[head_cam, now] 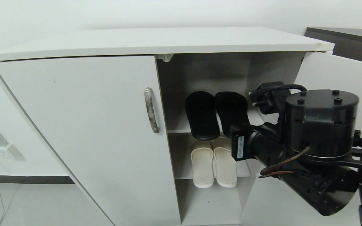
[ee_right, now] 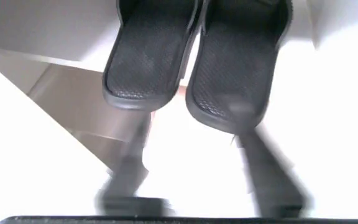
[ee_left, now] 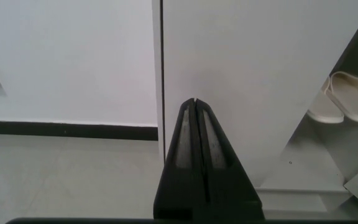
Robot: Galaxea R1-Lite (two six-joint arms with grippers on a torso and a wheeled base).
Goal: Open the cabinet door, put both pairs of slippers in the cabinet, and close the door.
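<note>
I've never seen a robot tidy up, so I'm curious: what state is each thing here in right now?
Left door, shut.
Right door, open.
Black slippers, side by side on the upper shelf.
White slippers, side by side on the lower shelf.
Left gripper, fingers shut, empty.
Right gripper, fingers open, empty.

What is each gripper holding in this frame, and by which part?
Nothing is held. The left gripper is shut on nothing; the right gripper is open near the heels of the black slippers, gripping neither.
</note>
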